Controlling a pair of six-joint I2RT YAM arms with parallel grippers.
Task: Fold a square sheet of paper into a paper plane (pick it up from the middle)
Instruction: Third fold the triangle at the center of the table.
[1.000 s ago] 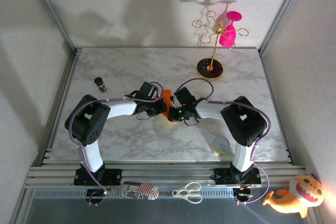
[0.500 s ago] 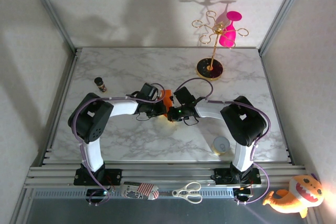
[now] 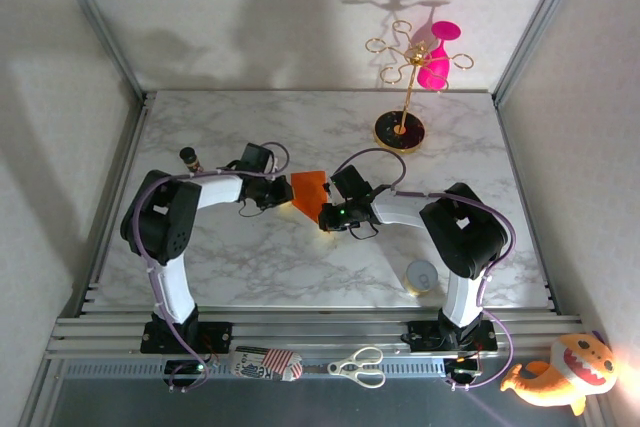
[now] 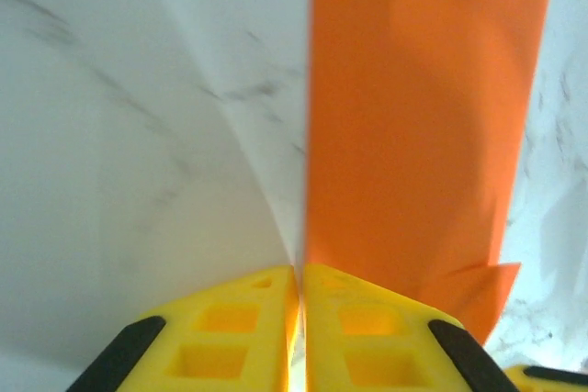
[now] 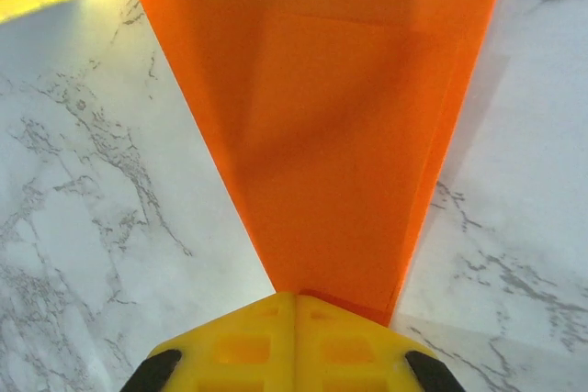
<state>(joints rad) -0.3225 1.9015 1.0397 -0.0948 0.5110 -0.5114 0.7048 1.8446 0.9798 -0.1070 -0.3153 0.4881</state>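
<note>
Currently mid-fold: the orange sheet [image 3: 308, 192] lies partly creased to a point at the centre of the surface [image 3: 250, 267].
The right end effector [image 5: 294, 298] is clamped on the sheet's pointed end. The left end effector [image 4: 300, 273] has its fingers slightly open at the left edge, grip unconfirmed. Judged: lengthwise wing creases remain, so 1 end needs pinning while the other creases. The gold stand [image 3: 402, 97], small bottle [image 3: 190, 159] and tape roll [image 3: 421, 276] sit well apart, so nothing obstructs.

Open tabletop [image 3: 290, 132] left of gold stand [image 3: 390, 133]
</note>
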